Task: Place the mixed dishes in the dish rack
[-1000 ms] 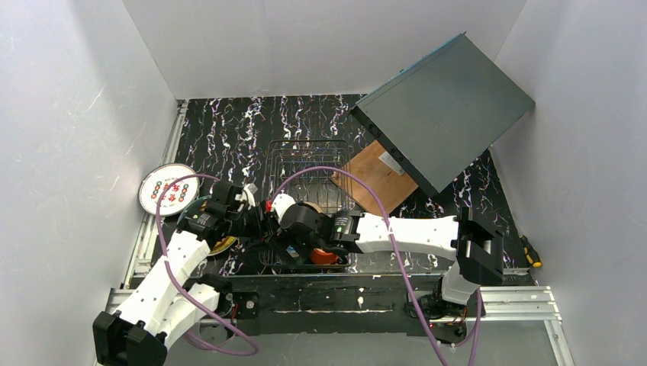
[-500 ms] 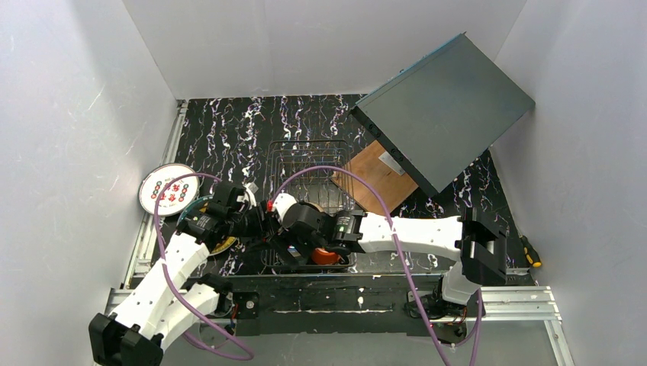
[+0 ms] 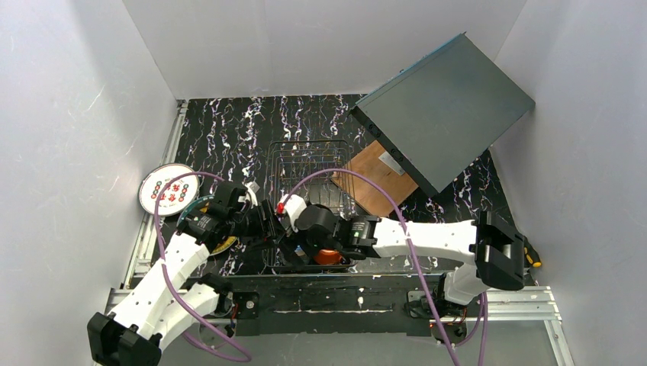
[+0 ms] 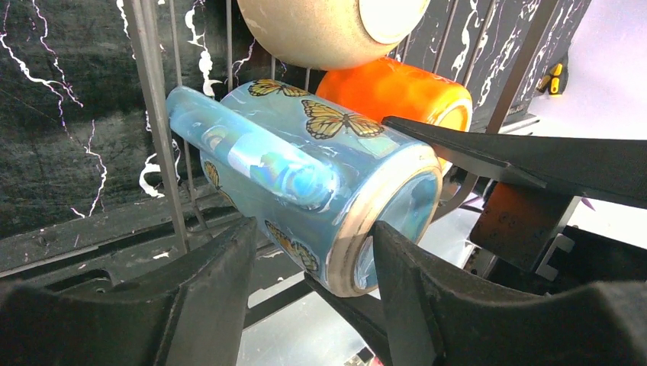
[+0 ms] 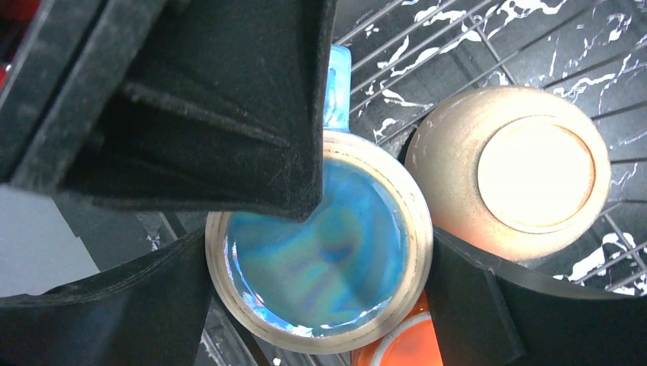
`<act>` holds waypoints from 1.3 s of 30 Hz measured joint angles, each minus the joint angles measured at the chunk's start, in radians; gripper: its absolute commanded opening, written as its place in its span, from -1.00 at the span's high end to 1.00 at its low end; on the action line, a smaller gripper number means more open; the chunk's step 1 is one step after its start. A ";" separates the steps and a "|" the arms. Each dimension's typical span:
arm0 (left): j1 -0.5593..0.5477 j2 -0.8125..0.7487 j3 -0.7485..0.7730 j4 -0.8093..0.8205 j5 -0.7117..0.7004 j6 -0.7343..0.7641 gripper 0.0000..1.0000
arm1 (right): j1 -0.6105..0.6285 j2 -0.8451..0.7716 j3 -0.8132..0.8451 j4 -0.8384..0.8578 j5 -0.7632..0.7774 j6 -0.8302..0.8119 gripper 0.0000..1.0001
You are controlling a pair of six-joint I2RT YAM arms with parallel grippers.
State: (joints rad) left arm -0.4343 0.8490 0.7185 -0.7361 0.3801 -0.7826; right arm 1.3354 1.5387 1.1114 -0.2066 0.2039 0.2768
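— So, where does the blue butterfly mug (image 4: 305,168) sit?
— Upside down in the near end of the dish rack (image 3: 309,152), by the worktop's (image 3: 229,130) near edge. The orange mug (image 4: 397,84) is just beside it, the tan bowl (image 4: 320,30) beyond.
— And your grippers?
— Your right gripper (image 5: 320,252) is spread wide, a finger either side of the mug's base. Your left gripper (image 4: 313,232) is half parted around the mug; you cannot tell whether it grips.
— The white plate with coloured marks (image 3: 169,189)?
— At the worktop's left edge, outside the rack.
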 measured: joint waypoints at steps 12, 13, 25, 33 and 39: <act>-0.003 0.000 -0.001 0.001 -0.029 -0.003 -0.10 | -0.006 -0.055 -0.191 0.308 -0.016 -0.103 -1.00; -0.003 -0.002 -0.001 0.001 -0.032 -0.003 -0.10 | -0.007 -0.055 -0.200 0.331 -0.013 -0.109 -1.00; -0.003 -0.006 -0.003 -0.002 -0.076 -0.008 -0.10 | -0.007 -0.103 -0.167 0.538 -0.003 -0.179 -1.00; -0.004 -0.016 -0.003 -0.003 -0.085 -0.008 -0.21 | -0.010 -0.249 -0.089 0.484 -0.001 -0.113 -1.00; -0.004 -0.072 -0.002 -0.046 -0.108 0.005 -0.61 | -0.013 -0.350 -0.093 0.305 0.053 -0.056 -1.00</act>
State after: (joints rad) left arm -0.4381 0.7765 0.7162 -0.7822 0.2726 -0.7776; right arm 1.3228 1.1885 1.0180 0.0986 0.2565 0.2203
